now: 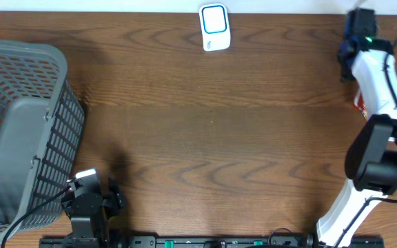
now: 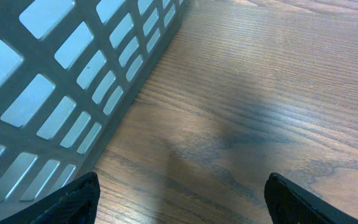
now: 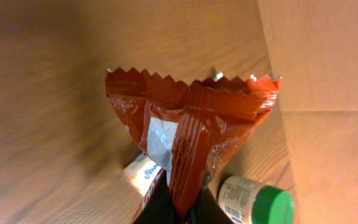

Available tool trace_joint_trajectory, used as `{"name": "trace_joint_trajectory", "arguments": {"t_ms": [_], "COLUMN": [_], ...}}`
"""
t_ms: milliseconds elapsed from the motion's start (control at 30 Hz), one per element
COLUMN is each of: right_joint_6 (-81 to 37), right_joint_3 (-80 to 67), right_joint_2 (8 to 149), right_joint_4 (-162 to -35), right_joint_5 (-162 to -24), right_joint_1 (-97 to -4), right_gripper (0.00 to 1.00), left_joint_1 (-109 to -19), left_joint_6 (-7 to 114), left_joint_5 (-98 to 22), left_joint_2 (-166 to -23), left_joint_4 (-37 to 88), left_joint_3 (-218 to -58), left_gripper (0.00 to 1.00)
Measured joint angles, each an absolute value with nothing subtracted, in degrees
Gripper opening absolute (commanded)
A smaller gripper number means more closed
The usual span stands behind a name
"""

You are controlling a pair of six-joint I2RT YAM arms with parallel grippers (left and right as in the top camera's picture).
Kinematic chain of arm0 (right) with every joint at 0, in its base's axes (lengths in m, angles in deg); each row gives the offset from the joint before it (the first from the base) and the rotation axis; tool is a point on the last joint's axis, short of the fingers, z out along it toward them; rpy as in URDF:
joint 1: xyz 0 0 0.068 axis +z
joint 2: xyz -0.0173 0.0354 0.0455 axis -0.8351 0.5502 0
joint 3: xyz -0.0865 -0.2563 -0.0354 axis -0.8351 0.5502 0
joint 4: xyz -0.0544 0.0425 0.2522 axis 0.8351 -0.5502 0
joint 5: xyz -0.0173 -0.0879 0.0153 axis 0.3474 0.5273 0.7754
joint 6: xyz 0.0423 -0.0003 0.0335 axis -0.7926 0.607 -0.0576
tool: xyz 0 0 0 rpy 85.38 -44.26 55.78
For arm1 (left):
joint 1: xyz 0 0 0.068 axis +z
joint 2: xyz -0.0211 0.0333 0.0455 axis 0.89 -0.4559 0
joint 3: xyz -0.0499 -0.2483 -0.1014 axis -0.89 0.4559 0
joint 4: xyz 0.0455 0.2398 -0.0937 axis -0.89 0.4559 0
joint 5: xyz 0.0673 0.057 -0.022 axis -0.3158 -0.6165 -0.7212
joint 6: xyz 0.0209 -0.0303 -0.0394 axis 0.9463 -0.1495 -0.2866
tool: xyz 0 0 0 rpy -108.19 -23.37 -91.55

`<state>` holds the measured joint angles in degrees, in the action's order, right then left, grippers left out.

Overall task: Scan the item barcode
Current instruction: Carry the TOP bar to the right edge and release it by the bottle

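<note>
The red packet (image 3: 191, 124) sits at the far right corner of the desk (image 1: 212, 138), clamped in the right tool (image 3: 178, 205), whose jaws are together on the raised seam down its back. Its jagged top edge points away from the wrist. To do this step well, I judge the arm should set the packet down beside its neighbours at the right of the desk. It should then open the jaws and leave the packet on the desk. The film is thin and glossy, so a grip on the seam alone may let it swing or crumple. A pale panel shows beside the seam, but whether it bears the barcode is too small to tell. Only the right wrist view shows the packet, the green-lidded jar (image 3: 257, 202) close below it, and a tan wall (image 3: 328, 68) alongside. From above, the arm hides the packet, yet only that view shows the scanner and the bare stretch between. The left wrist view shows the left tool (image 2: 179, 205), jaws wide apart and holding nothing, low over the desk beside the grey basket (image 2: 61, 93).
</note>
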<state>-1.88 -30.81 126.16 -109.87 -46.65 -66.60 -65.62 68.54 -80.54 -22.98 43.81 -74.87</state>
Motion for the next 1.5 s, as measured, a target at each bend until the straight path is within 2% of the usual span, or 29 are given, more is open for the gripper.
{"name": "trace_joint_trajectory", "arguments": {"t_ms": [233, 667, 700, 733, 767, 800, 1167, 1300, 1500], "right_joint_6": [-3.0, -6.9, -8.2, -10.0, -11.5, -12.6, -17.2, -17.4, -17.4], "right_joint_3": [-23.0, -22.8, -22.8, -22.8, -22.8, -22.8, -29.2, -35.7, -40.4], "right_joint_2": [126.2, 126.2, 126.2, 126.2, 126.2, 126.2, 120.5, 109.8, 87.4], "right_joint_4": [-106.9, -113.1, -113.3, -113.6, -113.8, -114.1, -116.7, -115.7, -116.3], "right_joint_5": [-50.5, -52.5, -52.5, -52.5, -52.5, -52.5, -62.1, -71.9, -94.6], "right_joint_1": [-73.7, -81.0, -81.7, -82.2, -82.8, -83.3, -80.5, -77.7, -76.9], "right_gripper": [0.01, 0.02, 0.11, 0.34, 0.79, 0.99, 0.99, 0.99, 0.99], "left_joint_1": [-65.6, -65.6, -65.6, -65.6, -65.6, -65.6, -65.6, -65.6, -65.6], "left_joint_6": [68.5, 68.5, 68.5, 68.5, 68.5, 68.5, 68.5, 68.5, 68.5], "left_joint_5": [-80.5, -80.5, -80.5, -80.5, -80.5, -80.5, -80.5, -80.5, -80.5], "left_joint_2": [-23.0, -23.0, -23.0, -23.0, -23.0, -23.0, -23.0, -23.0, -23.0], "left_joint_4": [43.8, 43.8, 43.8, 43.8, 43.8, 43.8, 43.8, 43.8, 43.8], "left_joint_3": [-74.9, -74.9, -74.9, -74.9, -74.9, -74.9, -74.9, -74.9, -74.9], "left_gripper": [0.85, 0.85, 0.85, 0.85, 0.85, 0.85, 0.85, 0.85, 0.86]}}
